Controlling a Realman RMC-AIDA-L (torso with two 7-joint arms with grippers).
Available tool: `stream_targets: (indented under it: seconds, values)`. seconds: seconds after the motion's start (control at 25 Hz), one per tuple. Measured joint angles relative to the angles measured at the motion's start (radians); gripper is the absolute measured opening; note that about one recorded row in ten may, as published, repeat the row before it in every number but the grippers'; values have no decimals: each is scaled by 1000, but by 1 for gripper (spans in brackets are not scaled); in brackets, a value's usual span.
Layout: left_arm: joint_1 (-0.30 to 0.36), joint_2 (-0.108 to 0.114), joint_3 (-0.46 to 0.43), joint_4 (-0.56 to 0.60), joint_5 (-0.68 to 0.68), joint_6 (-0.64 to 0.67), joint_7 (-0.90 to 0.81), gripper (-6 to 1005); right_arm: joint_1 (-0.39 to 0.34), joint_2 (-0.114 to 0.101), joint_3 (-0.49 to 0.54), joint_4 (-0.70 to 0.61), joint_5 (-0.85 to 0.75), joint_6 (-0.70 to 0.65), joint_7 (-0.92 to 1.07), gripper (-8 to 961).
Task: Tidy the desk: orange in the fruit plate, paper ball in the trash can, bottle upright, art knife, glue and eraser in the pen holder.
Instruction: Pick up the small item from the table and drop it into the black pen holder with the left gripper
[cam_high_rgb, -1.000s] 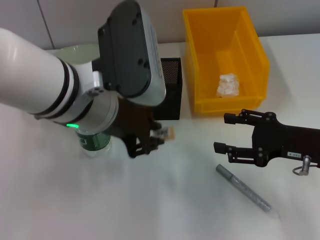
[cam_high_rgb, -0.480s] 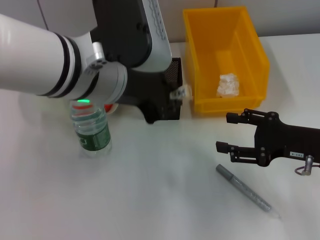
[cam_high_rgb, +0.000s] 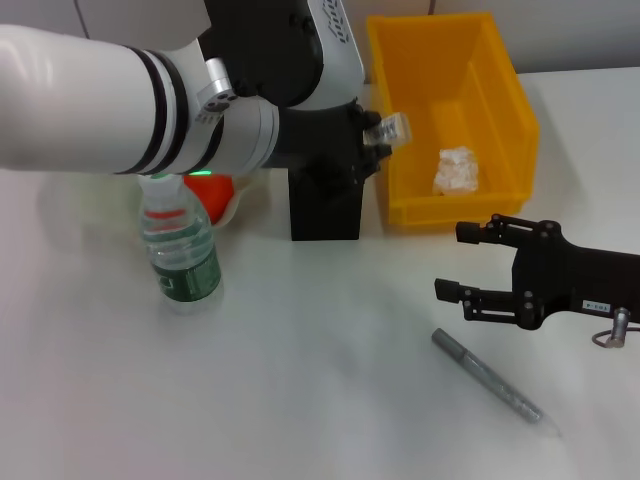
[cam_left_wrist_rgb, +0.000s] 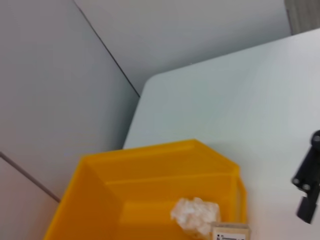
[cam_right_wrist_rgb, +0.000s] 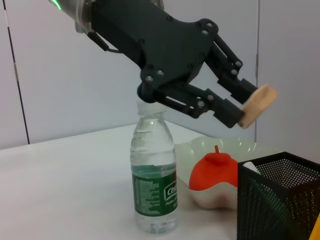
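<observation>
My left gripper (cam_high_rgb: 384, 134) is shut on the small tan eraser (cam_high_rgb: 394, 127), held in the air above the black mesh pen holder (cam_high_rgb: 325, 208), near its bin-side rim. The right wrist view shows the same gripper (cam_right_wrist_rgb: 244, 107) pinching the eraser (cam_right_wrist_rgb: 258, 102). The bottle (cam_high_rgb: 181, 250) stands upright. The orange (cam_high_rgb: 212, 189) lies in the pale fruit plate (cam_right_wrist_rgb: 200, 195). A paper ball (cam_high_rgb: 457, 169) rests in the yellow bin (cam_high_rgb: 505, 112). The grey art knife (cam_high_rgb: 489, 378) lies on the table just in front of my open, empty right gripper (cam_high_rgb: 450, 263). The glue is hidden.
The yellow bin stands right beside the pen holder at the back. The bottle (cam_right_wrist_rgb: 154, 185) and the plate crowd the holder's left side. My left arm hides much of the table's back left.
My left gripper has carried the eraser up from the table beside the bottle and back-right to above the pen holder. The right gripper has stayed almost still.
</observation>
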Motion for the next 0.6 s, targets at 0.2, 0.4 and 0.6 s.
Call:
stream_targets:
  seconds: [0.2, 0.4, 0.6]
  values:
    - [-7, 0, 10, -47, 0, -84, -5, 255, 0, 0, 1, -3, 0, 0, 3, 761]
    - [-14, 0, 25, -100, 5, -166, -4, 253, 0, 0, 1, -4, 0, 0, 5, 761]
    - [-29, -1, 39, -165, 8, -248, 4, 251, 0, 0, 2, -4, 0, 1, 5, 761]
